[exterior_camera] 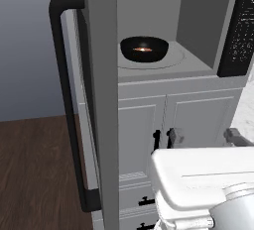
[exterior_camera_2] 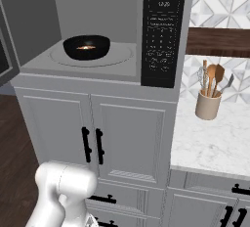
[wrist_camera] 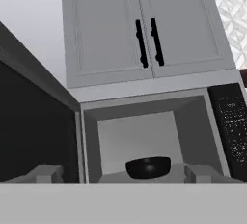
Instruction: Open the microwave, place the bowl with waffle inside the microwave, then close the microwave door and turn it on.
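One step stands out: the microwave [exterior_camera: 198,70] holds the bowl with waffle [exterior_camera: 144,48] on its turntable, so the microwave door [exterior_camera: 101,105] must swing shut. Its long black handle [exterior_camera: 67,100] runs upright, up and left of the hand [exterior_camera: 201,137], which hangs low, released and empty.

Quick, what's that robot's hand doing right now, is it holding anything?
Hand: open and holding nothing; the bowl with waffle already sits inside the microwave, apart from the fingers.
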